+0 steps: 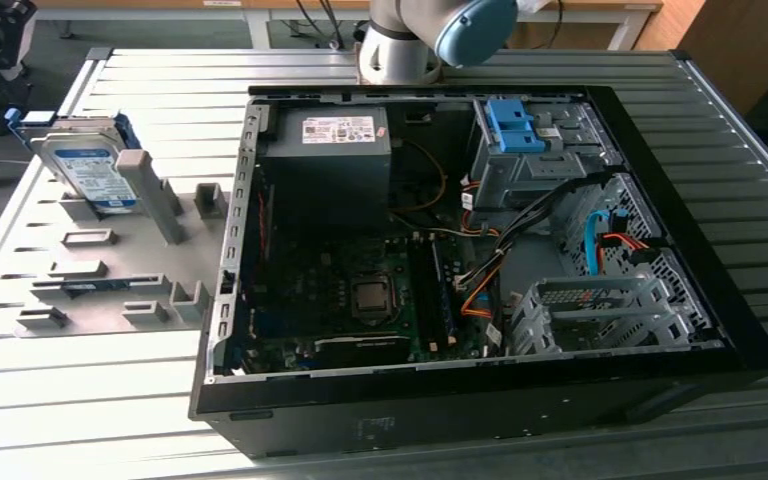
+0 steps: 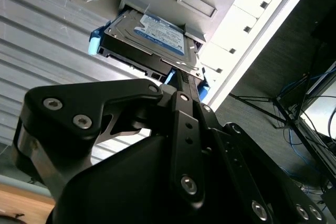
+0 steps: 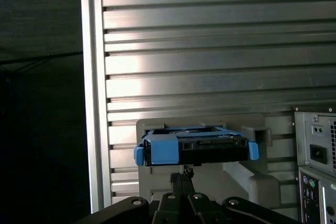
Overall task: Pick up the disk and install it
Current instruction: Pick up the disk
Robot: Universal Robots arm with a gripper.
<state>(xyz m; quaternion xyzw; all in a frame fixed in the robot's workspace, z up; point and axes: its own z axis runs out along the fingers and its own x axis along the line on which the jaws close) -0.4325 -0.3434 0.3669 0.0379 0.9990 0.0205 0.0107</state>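
Observation:
The disk (image 1: pixel 87 165) is a silver-grey hard drive with a white-and-blue label and blue rails. It leans on edge in a grey holder plate (image 1: pixel 104 270) at the exterior view's left. Both wrist views look down past my gripper at the disk (image 2: pixel 152 38) (image 3: pixel 197 149) in its slot. My gripper (image 3: pixel 179 176) (image 2: pixel 184 80) hangs a short way off the disk's near edge, apart from it. Its fingers are shut together with nothing between them.
The open computer case (image 1: pixel 704 330) lies on the ribbed metal table (image 1: pixel 157 100), with a dark grey power supply box (image 1: pixel 331 140), a bare blue bracket (image 1: pixel 515 125) on the drive cage, and loose cables. The arm's base joint (image 1: pixel 418 35) stands behind the case. The table edge (image 3: pixel 94 103) is close by.

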